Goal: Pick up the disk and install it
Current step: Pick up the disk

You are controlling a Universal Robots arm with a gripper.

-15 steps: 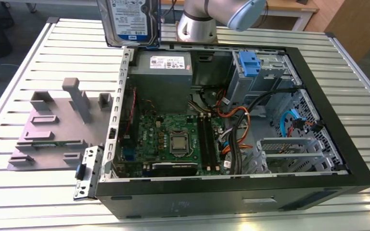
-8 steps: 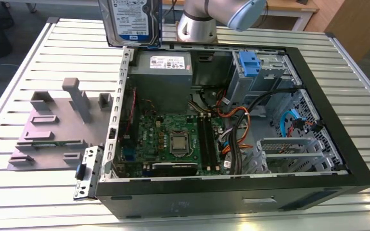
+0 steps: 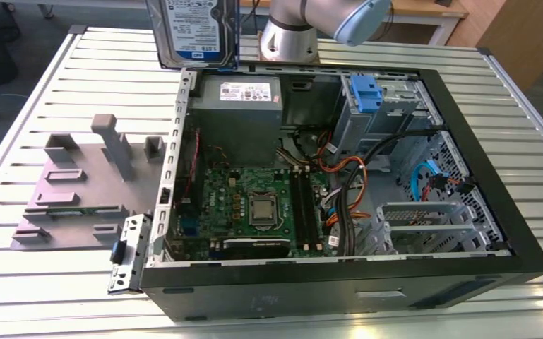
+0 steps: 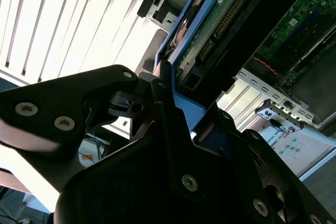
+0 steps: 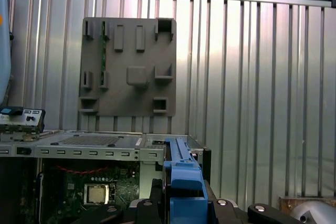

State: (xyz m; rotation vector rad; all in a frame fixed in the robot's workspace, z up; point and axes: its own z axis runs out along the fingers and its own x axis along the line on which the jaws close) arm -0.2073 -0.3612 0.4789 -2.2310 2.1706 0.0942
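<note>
Blk claw (image 5: 182,199) grips flat silver disk (image 3: 194,28) by blue plastic frame (image 5: 184,174), nr open PC case (image 3: 347,286).

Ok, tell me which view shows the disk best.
The exterior view: the disk shows its labelled face, raised near the computer case. The second wrist view shows its circuit-board side and blue frame close up; the first wrist view, the blue frame edge-on.

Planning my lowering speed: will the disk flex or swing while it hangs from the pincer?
Probably rigid: the disk is a metal-bodied slab, so it shouldn't flex. It is likely heavy for its size. The pincer seems to grip it by its blue carrier frame, plastic that may give slightly, so the body could sway.
</note>
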